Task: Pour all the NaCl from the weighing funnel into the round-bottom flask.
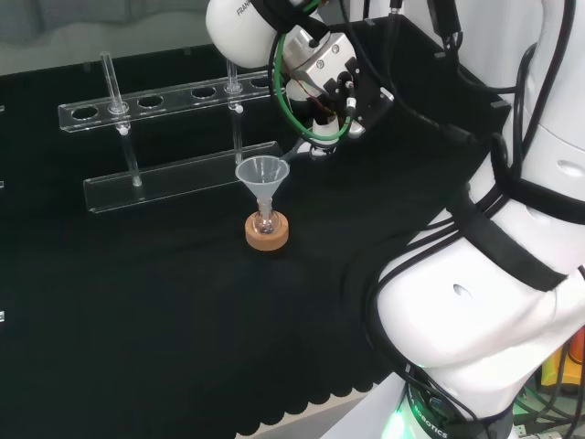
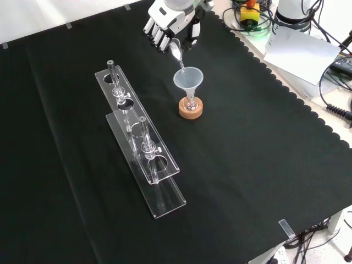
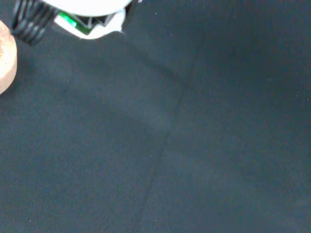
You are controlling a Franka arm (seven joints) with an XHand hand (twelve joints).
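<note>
Fingers: curled round the weighing funnel in the front view, knuckles turned toward the camera, thumb side hidden behind them.
Hand: the hand comes in from the far edge of the front view, just beyond and slightly left of the glass funnel's mouth; in the head view it hangs above and to the right of that funnel, palm angled down.
Weighing funnel: a small clear scoop, tilted, its narrow spout pointing down at the rim of the glass funnel; whether the spout touches the rim cannot be told, nor whether any salt is left in it.
Glass funnel: upright, wide mouth up, its stem set in the neck of the round-bottom flask.
Round-bottom flask: small and clear, sitting in a cork ring near the middle of the black cloth; contents too faint to judge.
Cork ring, wrist view: a rounded tan edge shows beside the cloth, with a blurred white part of the hand near it.
Arm: large white links stand at the right of the head view, with black cables running along them.
Rack: a clear two-tier test-tube rack lies left of the flask in the front view, well apart from it, with upright support posts and empty holes.
</note>
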